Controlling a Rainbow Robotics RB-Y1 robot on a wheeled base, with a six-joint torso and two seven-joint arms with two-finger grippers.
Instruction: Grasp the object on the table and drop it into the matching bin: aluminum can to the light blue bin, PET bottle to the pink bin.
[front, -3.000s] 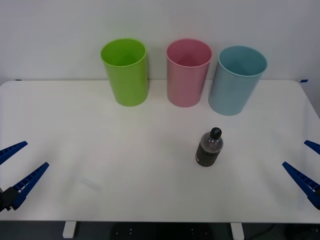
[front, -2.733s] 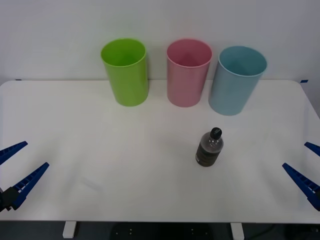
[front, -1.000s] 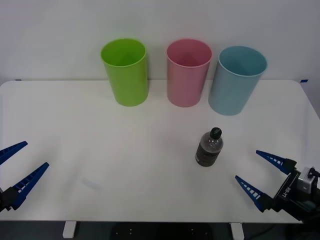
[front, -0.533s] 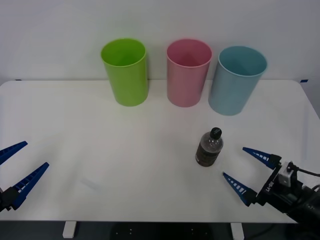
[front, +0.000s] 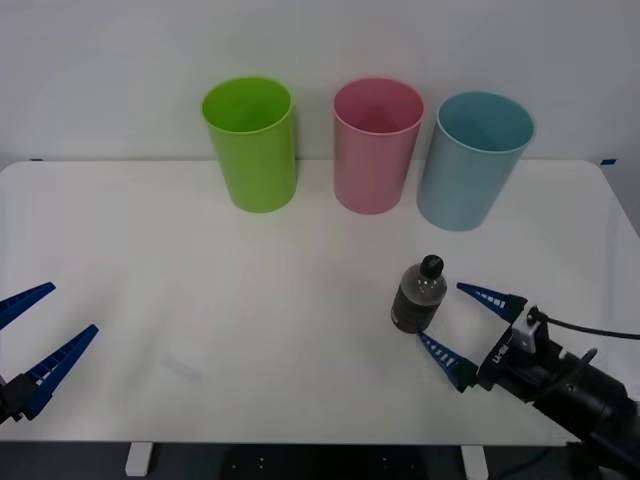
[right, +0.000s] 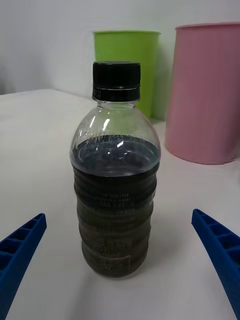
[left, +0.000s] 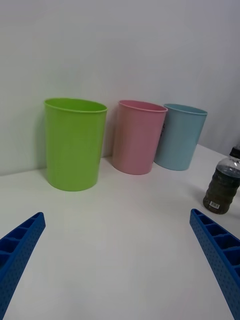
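Observation:
The PET bottle (front: 418, 296) stands upright on the white table (front: 200, 260), clear with a dark body and black cap; it also shows close up (right: 116, 175) and far off (left: 224, 182). My right gripper (front: 462, 326) is open just to the bottle's right, its fingertips level with the bottle's body and not touching it. The pink bin (front: 376, 146) stands at the back centre, the light blue bin (front: 472, 160) to its right. My left gripper (front: 28, 345) waits open at the table's near left edge.
A lime green bin (front: 252, 144) stands left of the pink bin at the back. The three bins form a row along the far edge by the wall. Bare tabletop lies between the bottle and the bins.
My right gripper has moved in from the table's right edge toward the bottle, staying open, and now reaches its side. The bottle, the bins and the left gripper have not moved.

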